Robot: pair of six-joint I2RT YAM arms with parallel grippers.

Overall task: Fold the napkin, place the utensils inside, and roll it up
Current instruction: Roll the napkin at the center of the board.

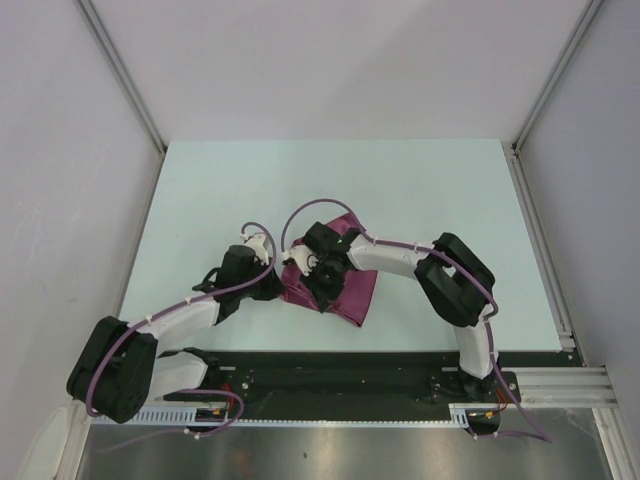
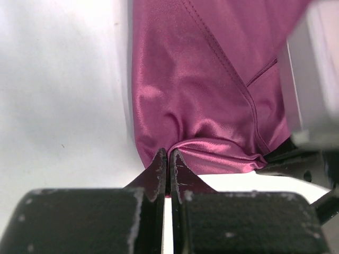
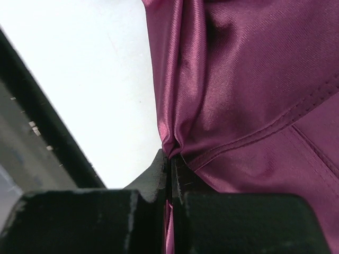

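Napkin [image 1: 352, 296] — 1 — pinched by 2: left end effector [image 2: 168, 160], right end effector [image 3: 172, 160].

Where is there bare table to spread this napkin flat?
Bare: the far half of the table, between the napkin and the back wall; also the right strip between the right arm and the side rail. Crowded: the near middle, where the left pincer and right pincer both pinch the napkin's edge.
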